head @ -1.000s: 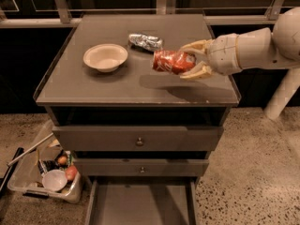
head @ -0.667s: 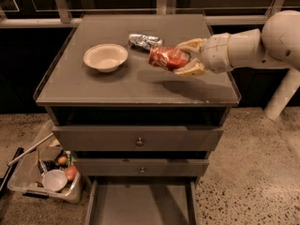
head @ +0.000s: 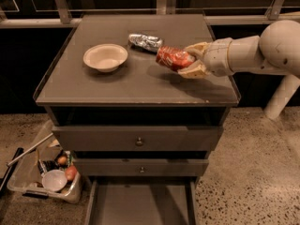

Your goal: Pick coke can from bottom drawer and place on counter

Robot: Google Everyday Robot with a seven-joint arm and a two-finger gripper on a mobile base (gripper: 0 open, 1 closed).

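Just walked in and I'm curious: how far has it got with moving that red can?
Done: the coke can is out of the bottom drawer, which stands open. In hand: the gripper holds it tilted over the counter, jaws shut on it, right of the bowl. Left: set it down and let go.

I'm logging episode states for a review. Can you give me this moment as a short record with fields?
gripper: the gripper is over the right part of the counter, shut on the coke can
coke can: held on its side, apparently just above the surface, not yet set down
counter items: bowl at left; crumpled silver can behind the coke can
bottom drawer: the bottom drawer is pulled open, nothing visible inside
floor: plastic bin with odds and ends at left
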